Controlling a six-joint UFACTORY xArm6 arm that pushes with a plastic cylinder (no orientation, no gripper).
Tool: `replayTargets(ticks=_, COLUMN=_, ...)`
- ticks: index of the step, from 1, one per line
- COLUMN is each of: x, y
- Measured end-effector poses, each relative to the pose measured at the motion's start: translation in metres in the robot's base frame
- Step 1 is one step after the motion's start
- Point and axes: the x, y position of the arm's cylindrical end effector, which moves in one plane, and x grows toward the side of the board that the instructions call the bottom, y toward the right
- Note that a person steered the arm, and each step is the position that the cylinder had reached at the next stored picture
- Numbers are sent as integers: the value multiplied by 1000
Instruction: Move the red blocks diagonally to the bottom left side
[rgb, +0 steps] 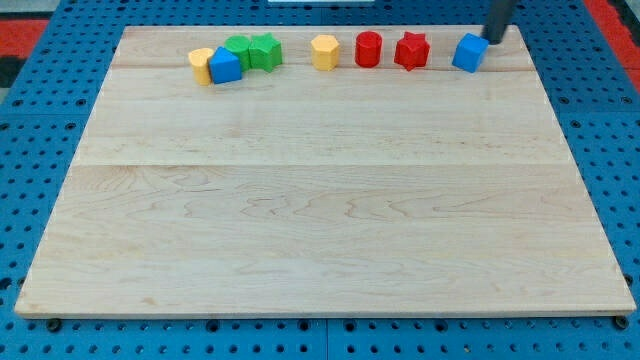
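Two red blocks stand side by side near the view's top, right of centre: a red cylinder (368, 49) and a red star-shaped block (411, 50). My tip (492, 41) is at the view's top right, just right of and behind a blue cube (470, 53), which lies right of the red star block. The tip is apart from both red blocks.
A yellow hexagonal block (324, 51) sits left of the red cylinder. Further left are two green blocks (238, 50) (265, 51), a blue block (226, 65) and a yellow block (202, 66). All lie on the wooden board (320, 200).
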Motion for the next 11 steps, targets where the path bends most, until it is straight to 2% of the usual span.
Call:
replayTargets(ticks=3, x=26, y=-113)
replayTargets(ticks=5, x=31, y=-212)
replayTargets(ticks=6, x=32, y=-215)
replayTargets(ticks=8, x=45, y=-275)
replayTargets(ticks=9, x=59, y=-200)
replayTargets(ticks=10, x=113, y=-201)
replayTargets(ticks=11, x=125, y=-259)
